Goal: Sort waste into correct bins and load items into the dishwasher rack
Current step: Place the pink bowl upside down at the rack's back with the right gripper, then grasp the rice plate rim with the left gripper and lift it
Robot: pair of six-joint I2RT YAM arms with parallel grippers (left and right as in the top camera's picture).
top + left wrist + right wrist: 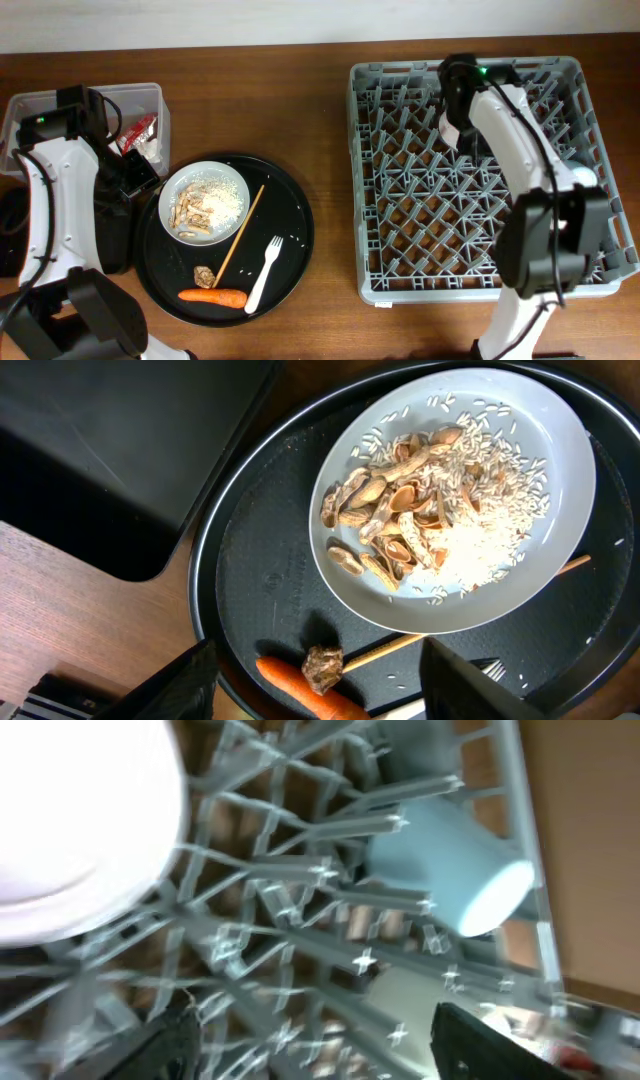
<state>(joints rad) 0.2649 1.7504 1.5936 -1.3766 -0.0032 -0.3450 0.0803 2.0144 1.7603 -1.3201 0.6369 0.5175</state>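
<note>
My left gripper (135, 178) (325, 705) is open and empty, high over the left edge of the round black tray. Well below its fingers lie the orange carrot (295, 682) (213, 296) and a brown food chunk (322, 667) (204, 274). The white plate (572, 455) (172, 192) holds beige scraps and rice (400, 530). The wooden chopstick (240, 233) and white fork (265, 272) lie on the tray. The clear tub (150, 95) holds the red wrapper (140, 130). My right gripper (455, 125) (320, 1040) is open and empty over the grey rack (420, 285), near the pale bowl (70, 820) and light-blue cup (450, 865).
The shallow black rectangular tray (120, 450) (112, 235) lies left of the round black tray (215, 560) (295, 250), partly under my left arm. The rack's upright pegs (300, 910) surround my right gripper. Bare wooden table (330, 150) lies between the tray and the rack.
</note>
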